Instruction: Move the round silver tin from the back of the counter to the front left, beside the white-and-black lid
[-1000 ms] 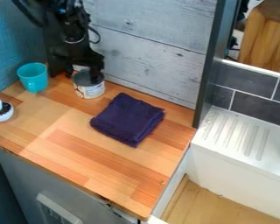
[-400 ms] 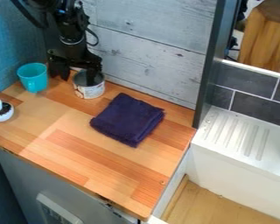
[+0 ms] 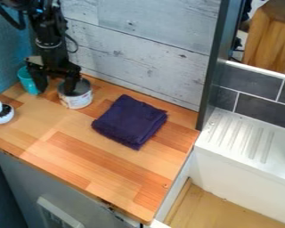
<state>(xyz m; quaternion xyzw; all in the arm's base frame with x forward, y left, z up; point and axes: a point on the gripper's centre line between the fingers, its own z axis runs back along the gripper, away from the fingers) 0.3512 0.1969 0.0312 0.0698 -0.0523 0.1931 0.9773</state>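
Orange-brown wood counter (image 3: 103,156) bearing a can (image 3: 80,100) beneath the black gripper (image 3: 56,89)

Pale orange and reddish strips of wood are making up the counter, which is filling the middle of the view. Grey, knotted planks (image 3: 139,58) are rising behind it, and a white sink unit (image 3: 246,164) with a ribbed top is lying to the right, past a dark upright post (image 3: 211,71). Dark tiles (image 3: 266,111) are lining the wall above that unit.

The black arm (image 3: 48,35) is hanging down at the upper left. Its gripper is standing wide open and is gripping nothing: one finger is dipping into the mouth of the can, the other is hanging outside it, in front of the cup (image 3: 28,83).

A dark purple cloth (image 3: 130,121), folded into a thick square, is lying to the right of the can, apart from it.

The can is standing upright near the back of the counter, between cup and cloth. It is showing a grey, open top and a pale label with reddish and dark marks, its print being too small to read. The turquoise cup is standing just to the left, partly hidden by the gripper. A small white-and-black object (image 3: 1,120) with a white knob is sitting at the left edge.
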